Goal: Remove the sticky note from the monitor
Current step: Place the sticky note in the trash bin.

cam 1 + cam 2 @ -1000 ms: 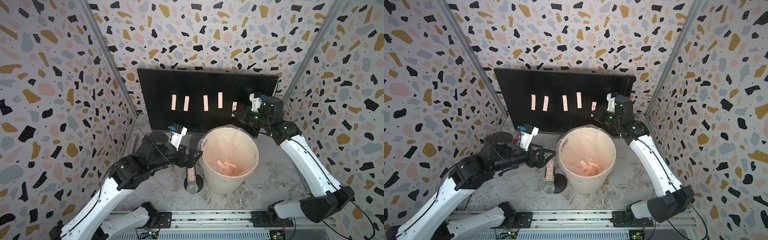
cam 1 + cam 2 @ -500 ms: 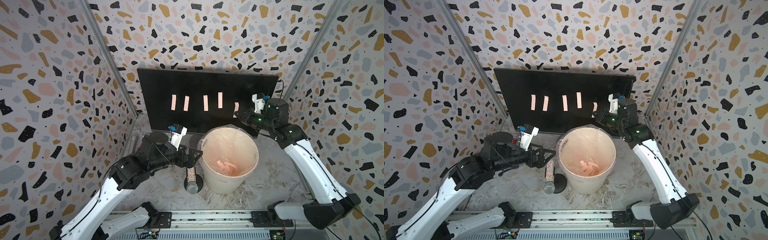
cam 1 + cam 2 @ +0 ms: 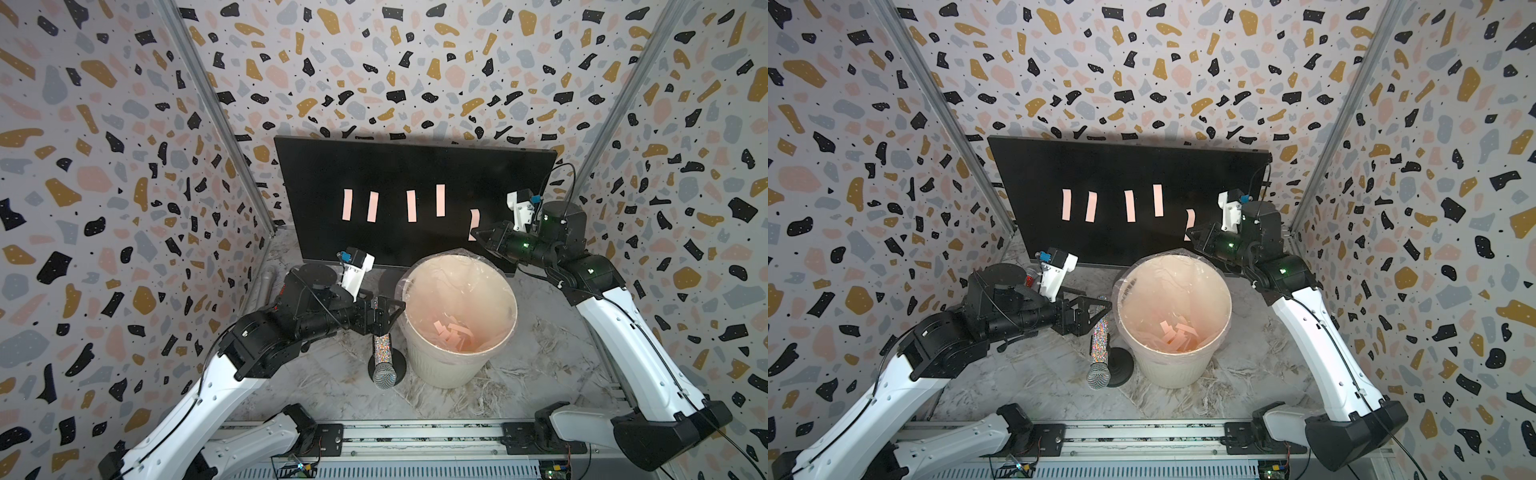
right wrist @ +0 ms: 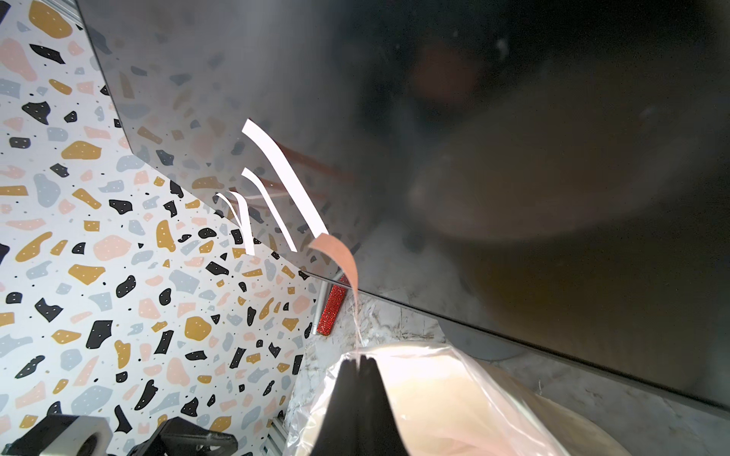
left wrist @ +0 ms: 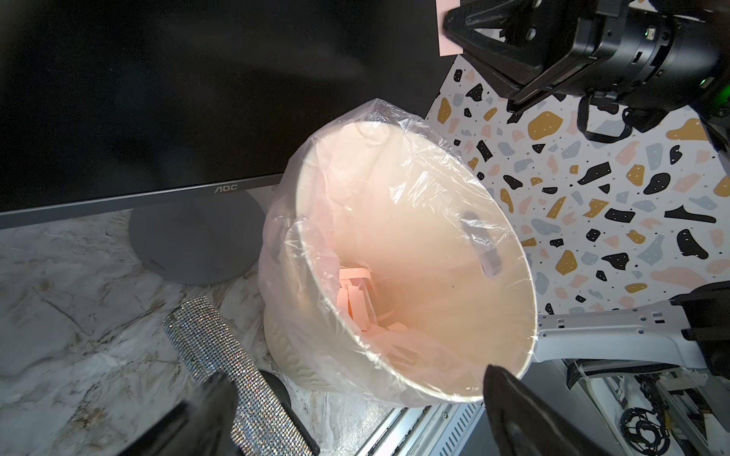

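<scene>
While the left gripper (image 3: 384, 309) rests jaws apart beside the cream lined bin (image 3: 440, 370), the right gripper (image 4: 360, 360) clamps the curled pink paper sticky note (image 3: 474, 218) near the right end of the flat black "AOC" monitor (image 3: 395, 166).

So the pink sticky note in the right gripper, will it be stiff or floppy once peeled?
Probably floppy: the sticky note curls between the right gripper and the monitor. Likely very light, since a fingertip pinch on one end holds it.
</scene>
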`<action>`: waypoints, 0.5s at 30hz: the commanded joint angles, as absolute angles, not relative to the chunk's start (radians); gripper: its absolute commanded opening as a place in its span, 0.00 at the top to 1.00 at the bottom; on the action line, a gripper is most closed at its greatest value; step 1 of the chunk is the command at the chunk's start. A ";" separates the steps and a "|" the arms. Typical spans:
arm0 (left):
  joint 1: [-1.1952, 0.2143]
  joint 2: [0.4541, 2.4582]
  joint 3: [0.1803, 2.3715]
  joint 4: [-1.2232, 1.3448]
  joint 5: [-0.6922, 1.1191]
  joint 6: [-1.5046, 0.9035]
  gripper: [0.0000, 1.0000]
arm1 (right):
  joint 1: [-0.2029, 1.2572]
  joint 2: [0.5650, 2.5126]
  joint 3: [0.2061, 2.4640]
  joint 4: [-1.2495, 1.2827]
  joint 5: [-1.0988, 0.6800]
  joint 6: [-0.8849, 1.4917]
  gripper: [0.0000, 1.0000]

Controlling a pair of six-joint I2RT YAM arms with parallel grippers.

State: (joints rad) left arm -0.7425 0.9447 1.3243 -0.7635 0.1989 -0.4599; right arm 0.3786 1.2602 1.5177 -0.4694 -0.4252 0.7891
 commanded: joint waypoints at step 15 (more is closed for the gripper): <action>-0.749 0.927 1.307 -0.724 0.184 -0.468 0.01 | 0.380 1.139 1.431 -0.622 -0.567 0.676 1.00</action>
